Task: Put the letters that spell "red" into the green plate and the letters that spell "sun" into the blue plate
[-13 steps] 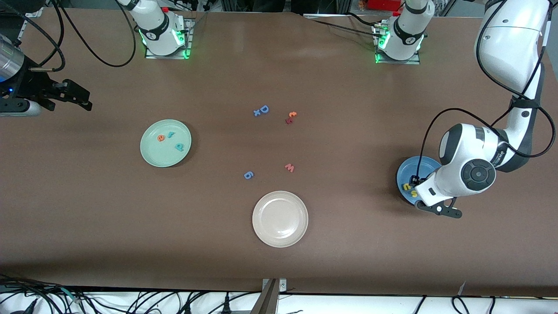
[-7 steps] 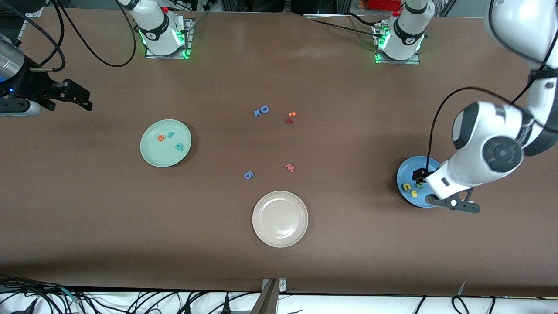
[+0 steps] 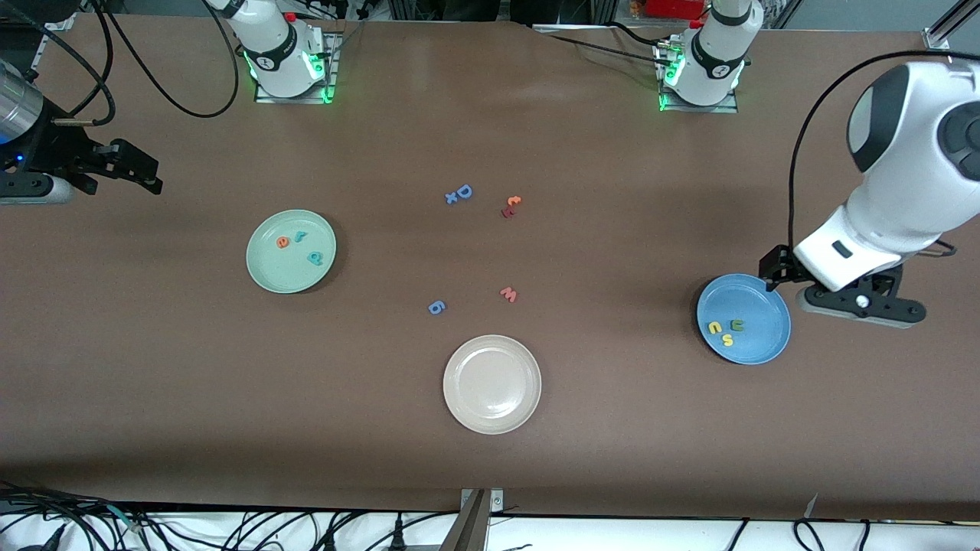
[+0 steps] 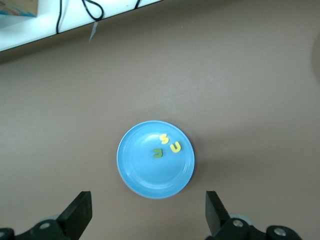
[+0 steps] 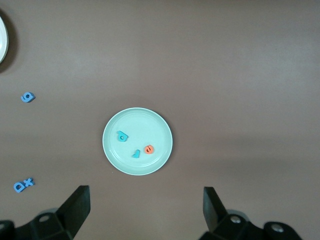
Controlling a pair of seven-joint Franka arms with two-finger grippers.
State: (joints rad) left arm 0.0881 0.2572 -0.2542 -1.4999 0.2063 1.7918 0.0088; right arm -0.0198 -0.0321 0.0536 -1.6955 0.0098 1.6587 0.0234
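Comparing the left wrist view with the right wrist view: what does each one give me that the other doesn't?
Only the left wrist view shows the round blue plate holding the yellow foam "s", yellow foam "n" and dark green foam "u".

Only the right wrist view shows the round mint-green plate holding the orange foam "e", teal foam "r" and teal foam "d", plus the loose blue foam "g" on the table.

Both show brown tabletop and their own gripper, left gripper and right gripper, jaws open and empty.

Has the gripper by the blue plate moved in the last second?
Yes. The left gripper has risen off the blue plate, toward the left arm's end of the table, and is open.
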